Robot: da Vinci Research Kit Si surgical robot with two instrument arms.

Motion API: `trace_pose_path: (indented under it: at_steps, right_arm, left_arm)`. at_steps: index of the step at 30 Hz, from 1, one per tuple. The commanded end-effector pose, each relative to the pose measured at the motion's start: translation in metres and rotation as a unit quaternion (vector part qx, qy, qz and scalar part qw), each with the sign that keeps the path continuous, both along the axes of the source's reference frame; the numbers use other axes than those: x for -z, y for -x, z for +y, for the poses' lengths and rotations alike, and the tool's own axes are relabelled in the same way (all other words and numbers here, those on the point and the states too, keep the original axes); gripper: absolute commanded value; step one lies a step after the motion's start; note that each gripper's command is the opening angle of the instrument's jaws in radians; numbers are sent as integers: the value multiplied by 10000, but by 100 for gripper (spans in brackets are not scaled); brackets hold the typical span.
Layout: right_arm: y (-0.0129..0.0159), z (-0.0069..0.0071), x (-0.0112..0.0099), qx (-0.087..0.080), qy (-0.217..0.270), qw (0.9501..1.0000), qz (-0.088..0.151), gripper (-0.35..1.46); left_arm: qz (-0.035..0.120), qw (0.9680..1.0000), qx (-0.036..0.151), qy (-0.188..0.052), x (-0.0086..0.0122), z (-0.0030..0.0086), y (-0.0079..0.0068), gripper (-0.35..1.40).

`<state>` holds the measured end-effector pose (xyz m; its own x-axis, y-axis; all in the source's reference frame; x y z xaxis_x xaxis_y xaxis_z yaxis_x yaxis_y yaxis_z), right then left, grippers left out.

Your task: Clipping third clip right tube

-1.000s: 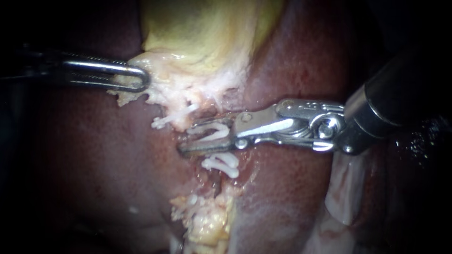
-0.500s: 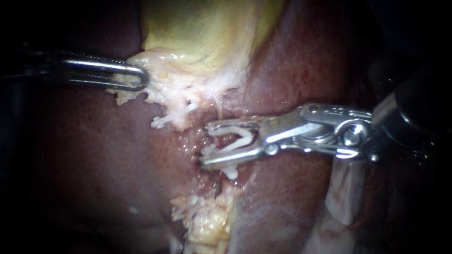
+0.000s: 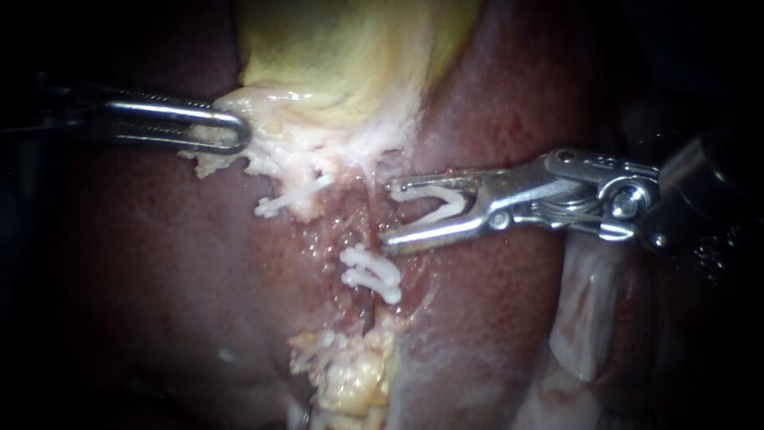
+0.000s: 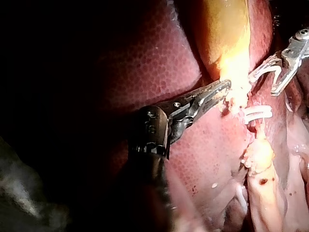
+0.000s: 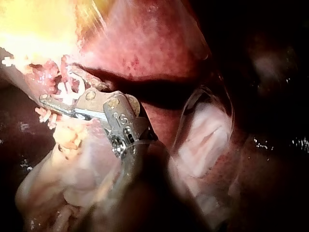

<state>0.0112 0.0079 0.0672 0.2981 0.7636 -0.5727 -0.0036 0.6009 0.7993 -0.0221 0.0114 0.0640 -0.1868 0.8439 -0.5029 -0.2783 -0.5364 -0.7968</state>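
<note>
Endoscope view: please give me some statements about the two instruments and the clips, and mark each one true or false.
1. The right instrument carries a white clip between its jaws. True.
2. That clip is closed around the tube. False: it lies open in the jaws, beside the tube.
3. Two more clips sit on the tube below those jaws. True.
4. The left instrument touches nothing. False: its jaws grip pale tissue at the gallbladder's lower edge.
</note>
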Motion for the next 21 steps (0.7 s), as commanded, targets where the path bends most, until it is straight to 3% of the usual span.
trace_pose_path:
  at_steps: [1, 7, 11, 18, 21]
  right_arm:
    - [-2, 1, -5, -19, -35, 10000, -2, 49]
    - [-18, -3, -24, -95, -78, 9999, 19, 49]
    - [-35, -8, -30, -238, -153, 9995, 145, 50]
    - [-50, -12, -26, -413, -466, 9970, 459, 50]
    - [-51, -14, -21, -348, -534, 9962, 589, 49]
  left_arm:
    - [0, 10000, 0, 0, 0, 0, 0, -35]
    - [0, 10000, 0, 0, 0, 0, 0, -35]
    - [0, 10000, 2, 1, 0, 0, 0, -35]
    - [1, 10000, 2, 1, 0, 0, 1, -35]
    - [2, 10000, 3, 2, 0, 0, 1, -35]
